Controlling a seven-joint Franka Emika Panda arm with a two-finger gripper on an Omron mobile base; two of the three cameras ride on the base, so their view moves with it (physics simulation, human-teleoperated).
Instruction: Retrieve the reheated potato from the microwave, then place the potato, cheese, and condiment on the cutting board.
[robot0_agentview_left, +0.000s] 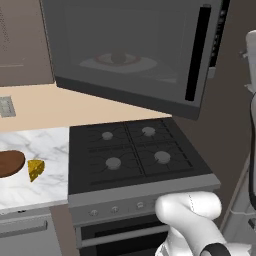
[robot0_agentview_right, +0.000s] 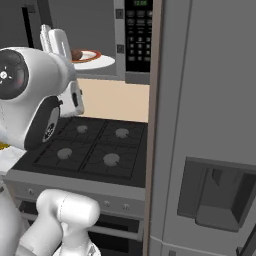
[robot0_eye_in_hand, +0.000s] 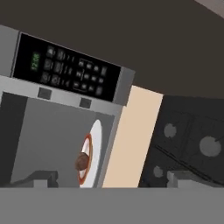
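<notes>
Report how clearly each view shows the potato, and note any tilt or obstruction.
Left base view: the potato looks dim and hazy through the open microwave door's glass. Right base view: potato partly hidden behind the white arm. Hand view: picture rolled sideways, potato and plate sharp, evenly lit.

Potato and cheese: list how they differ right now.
The potato is a rounded brown lump; the cheese is a yellow wedge. The potato sits on a red-rimmed plate inside the open microwave; the cheese lies on the marble counter beside the cutting board. Neither is on the board.
</notes>
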